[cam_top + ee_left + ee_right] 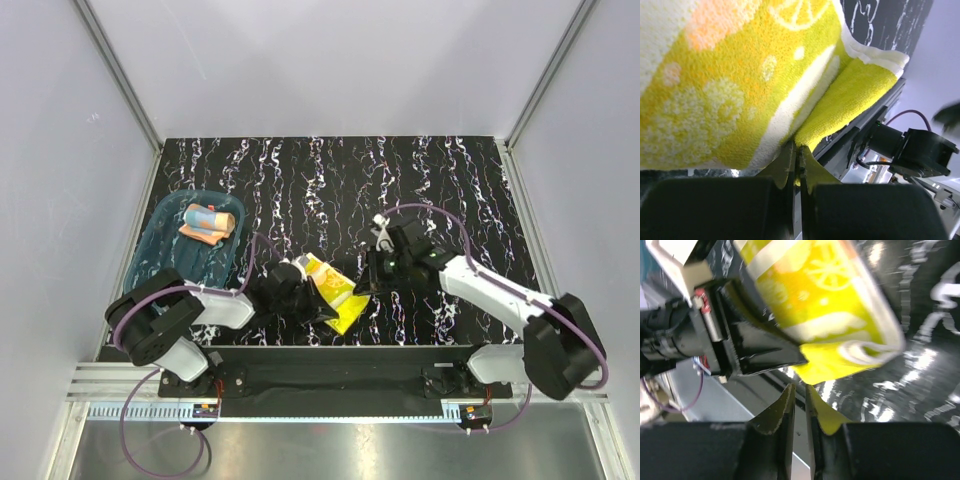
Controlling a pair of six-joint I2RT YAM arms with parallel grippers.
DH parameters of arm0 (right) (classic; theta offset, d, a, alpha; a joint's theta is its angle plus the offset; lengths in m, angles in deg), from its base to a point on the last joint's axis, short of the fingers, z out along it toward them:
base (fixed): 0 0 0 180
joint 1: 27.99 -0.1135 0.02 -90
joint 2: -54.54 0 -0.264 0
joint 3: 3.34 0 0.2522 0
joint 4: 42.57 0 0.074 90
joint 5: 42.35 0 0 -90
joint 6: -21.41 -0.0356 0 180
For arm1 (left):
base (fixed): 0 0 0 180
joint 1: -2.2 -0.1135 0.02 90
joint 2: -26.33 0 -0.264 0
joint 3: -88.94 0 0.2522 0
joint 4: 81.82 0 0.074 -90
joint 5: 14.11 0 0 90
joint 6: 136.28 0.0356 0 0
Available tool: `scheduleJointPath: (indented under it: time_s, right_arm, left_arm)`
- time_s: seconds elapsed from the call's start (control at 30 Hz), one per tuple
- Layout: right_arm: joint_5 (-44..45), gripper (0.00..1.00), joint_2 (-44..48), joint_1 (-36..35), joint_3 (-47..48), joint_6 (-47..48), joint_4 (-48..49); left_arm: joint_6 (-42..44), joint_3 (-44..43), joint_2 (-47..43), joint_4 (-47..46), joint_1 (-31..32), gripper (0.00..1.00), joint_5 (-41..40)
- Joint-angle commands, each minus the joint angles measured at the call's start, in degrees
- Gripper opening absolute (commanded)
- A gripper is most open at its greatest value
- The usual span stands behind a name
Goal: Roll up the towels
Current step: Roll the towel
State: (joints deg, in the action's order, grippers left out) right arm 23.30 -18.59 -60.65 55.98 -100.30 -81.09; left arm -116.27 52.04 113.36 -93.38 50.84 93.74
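Observation:
The yellow towel (335, 290) lies partly folded on the black marbled table, near its front edge. My left gripper (316, 296) is shut on the towel's lower edge. In the left wrist view the yellow towel (740, 90) fills the frame above the left gripper (799, 148), and a bit of cloth shows between the fingers. My right gripper (366, 284) is to the towel's right. In the right wrist view the right gripper (800, 386) has its jaws a narrow gap apart, with nothing between them, just under a corner of the yellow towel (825, 285). The orange-pink towel (208, 222) lies rolled in the tray.
The translucent teal tray (160, 250) stands at the left of the table. A black mounting rail (340, 360) runs along the near edge just below the towel. White walls enclose the table on three sides.

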Motion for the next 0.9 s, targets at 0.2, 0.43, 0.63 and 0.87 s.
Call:
scheduleJointPath:
  time_s: [0.2, 0.43, 0.63, 0.87]
  right_arm:
    - [-2.5, 0.14, -11.7, -3.5, -0.2, -2.5, 10.6]
    - [0.5, 0.11, -17.2, -3.5, 0.0, -1.8, 12.3]
    - [3.5, 0.09, -21.4, -3.4, 0.8, -1.3, 12.6]
    - [4.4, 0.08, -23.5, -3.4, 1.5, -0.8, 12.4]
  left_arm:
    - [5.6, -5.1, 1.5, 8.5, -0.9, 0.06, -1.8]
    - [6.9, -5.3, 1.3, 11.8, -0.9, 0.07, -3.8]
    - [9.5, -6.4, -0.4, 17.0, -1.1, 0.15, -5.7]
    - [14.8, -15.0, -9.2, 43.3, 4.5, 0.56, -28.9]
